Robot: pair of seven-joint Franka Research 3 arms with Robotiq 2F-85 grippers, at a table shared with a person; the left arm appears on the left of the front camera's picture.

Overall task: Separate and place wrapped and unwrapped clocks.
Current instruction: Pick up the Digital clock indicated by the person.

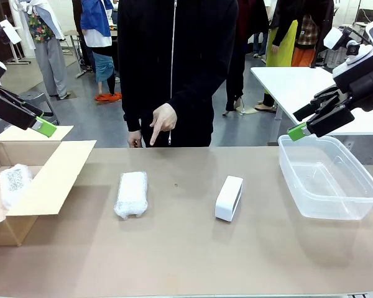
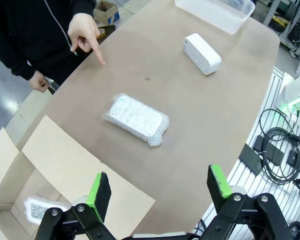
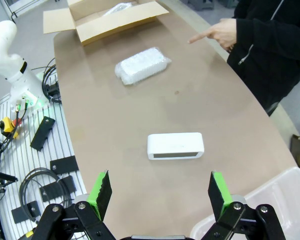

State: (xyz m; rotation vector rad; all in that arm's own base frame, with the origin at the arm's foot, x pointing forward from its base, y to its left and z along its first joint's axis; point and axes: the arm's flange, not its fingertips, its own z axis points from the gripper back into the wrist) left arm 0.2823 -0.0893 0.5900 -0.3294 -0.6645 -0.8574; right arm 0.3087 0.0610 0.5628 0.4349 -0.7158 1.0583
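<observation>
1 wrapped clock (image 1: 13,183) in cardboard box (image 1: 46,186); plastic tub (image 1: 336,209) near unwrapped clock (image 1: 229,197).

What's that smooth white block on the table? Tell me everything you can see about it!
The white block is a smooth oblong with rounded corners, plastic by the look of it, with no wrapping. One long side looks greyer than the rest. It rests on the brown table, touching nothing else, between the bubble-wrapped bundle and the clear tub, nearer the tub.
</observation>
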